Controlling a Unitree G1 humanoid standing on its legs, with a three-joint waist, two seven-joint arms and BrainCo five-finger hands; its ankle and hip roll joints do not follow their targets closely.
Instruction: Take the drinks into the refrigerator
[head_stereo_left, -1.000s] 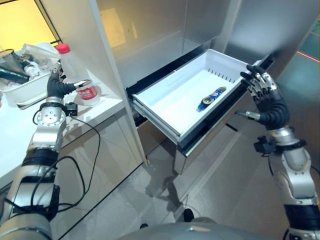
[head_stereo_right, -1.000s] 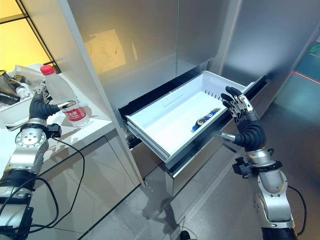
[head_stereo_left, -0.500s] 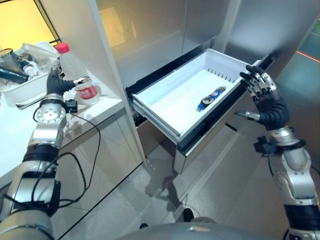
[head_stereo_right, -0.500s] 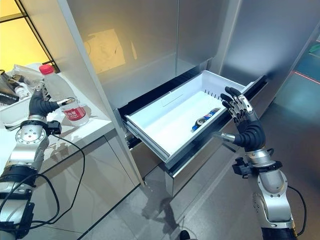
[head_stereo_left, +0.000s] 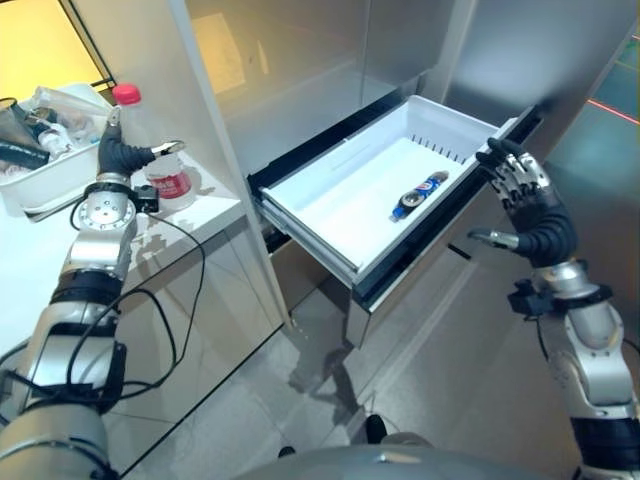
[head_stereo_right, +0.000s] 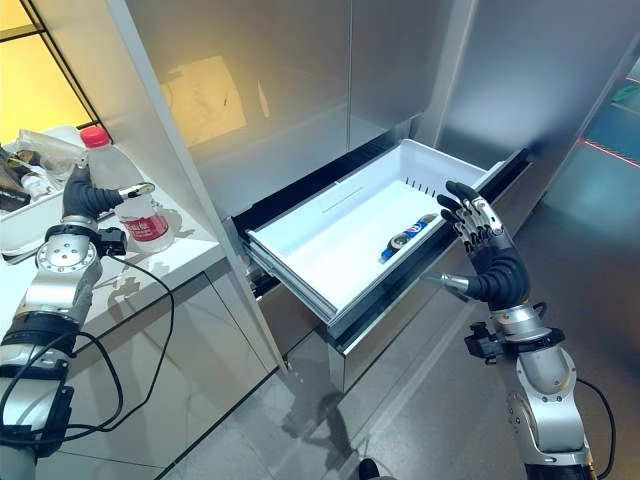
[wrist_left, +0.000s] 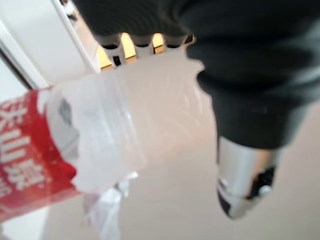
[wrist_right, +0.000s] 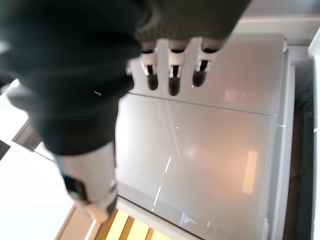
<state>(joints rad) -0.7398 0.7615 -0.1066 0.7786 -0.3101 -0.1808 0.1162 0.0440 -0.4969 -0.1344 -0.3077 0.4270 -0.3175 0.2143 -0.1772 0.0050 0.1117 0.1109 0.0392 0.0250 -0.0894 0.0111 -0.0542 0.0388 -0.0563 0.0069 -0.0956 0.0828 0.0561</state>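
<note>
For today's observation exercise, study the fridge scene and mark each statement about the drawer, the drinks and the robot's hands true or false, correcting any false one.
1. The fridge drawer is pulled open. True.
2. The drawer is empty. False: a blue can lies on its side inside.
3. The left hand is at the clear bottle with the red cap, on the white counter. True.
4. The right hand holds a can. False: it holds nothing, fingers spread, near the drawer's front corner.
5. The bottle lies on its side. False: it stands upright.
6. A white tub of items sits on the counter behind the bottle. True.
</note>
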